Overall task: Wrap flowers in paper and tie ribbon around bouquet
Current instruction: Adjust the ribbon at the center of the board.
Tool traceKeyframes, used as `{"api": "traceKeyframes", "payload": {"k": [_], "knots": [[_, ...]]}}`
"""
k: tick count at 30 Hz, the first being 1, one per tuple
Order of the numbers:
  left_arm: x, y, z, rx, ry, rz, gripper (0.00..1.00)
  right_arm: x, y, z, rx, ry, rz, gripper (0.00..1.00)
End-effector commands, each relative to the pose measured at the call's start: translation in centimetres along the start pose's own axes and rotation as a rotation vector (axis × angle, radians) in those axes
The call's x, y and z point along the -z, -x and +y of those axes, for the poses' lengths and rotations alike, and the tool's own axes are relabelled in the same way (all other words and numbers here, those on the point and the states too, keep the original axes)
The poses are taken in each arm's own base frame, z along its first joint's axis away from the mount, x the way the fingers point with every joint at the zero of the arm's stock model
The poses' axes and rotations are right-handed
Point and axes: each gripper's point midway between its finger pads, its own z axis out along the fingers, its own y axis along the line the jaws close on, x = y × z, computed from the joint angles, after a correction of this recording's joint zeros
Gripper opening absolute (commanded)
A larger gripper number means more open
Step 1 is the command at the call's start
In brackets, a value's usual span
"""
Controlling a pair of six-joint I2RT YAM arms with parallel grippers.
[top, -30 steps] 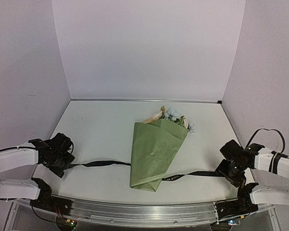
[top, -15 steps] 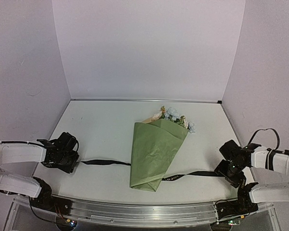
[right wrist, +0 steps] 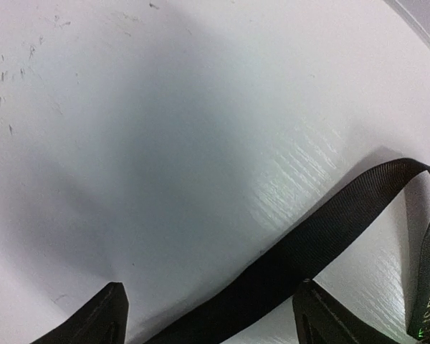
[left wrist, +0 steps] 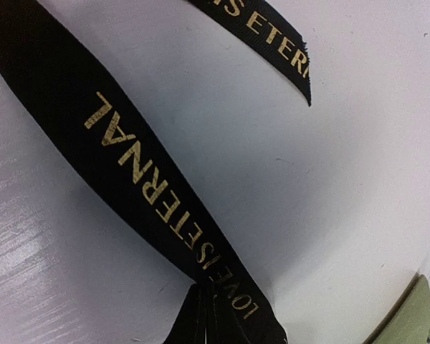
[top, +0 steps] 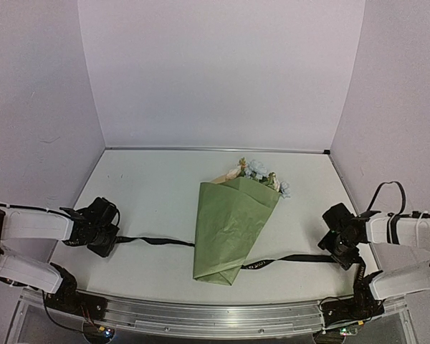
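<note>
left gripper (top: pixel 111 241) is pinched shut on the ribbon (top: pixel 154 241)'s left end while the right gripper (top: pixel 340 254) sits spread around the right end, so a one-sided tug could slide the ribbon out from under the bouquet (top: pixel 233 236) lying mid-scene or unroll its paper (top: pixel 226 208).

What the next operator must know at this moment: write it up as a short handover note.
Left gripper: shut on the ribbon near its left end.
Right gripper: open, fingers either side of the ribbon's right stretch, not gripping.
Bouquet: lies in the middle of the table, with the flowers poking out of the far, wide end of the green paper cone. The ribbon lies along the table and disappears under the cone's narrow end.
Done: flowers wrapped.
Left: close the right gripper on the ribbon, bring both ends over the cone, tie.
</note>
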Motion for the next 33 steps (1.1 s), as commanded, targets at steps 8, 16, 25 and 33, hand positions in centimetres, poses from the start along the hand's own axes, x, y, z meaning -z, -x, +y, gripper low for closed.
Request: {"api": "traceKeyframes", "payload": {"k": [8,16,25,33], "knots": [[0.9,1.9,-2.1,-0.234,-0.027,-0.101,0.0,-2.4,-2.9,0.9,0.024,-0.038,0.159,0.32],[2.5,1.6,-7.9,-0.477,-0.214,-0.127,0.0,-1.9,-1.6,3.3,0.047,0.013,0.181,0.0],[6.6,0.1,-15.7,-0.681,-0.544,-0.153,0.0,0.8,1.7,4.3,0.045,0.052,0.147,0.0],[6.5,-1.4,-19.4,-0.735,-0.611,-0.117,0.0,3.7,5.6,5.5,0.056,0.071,0.11,0.0]]}}
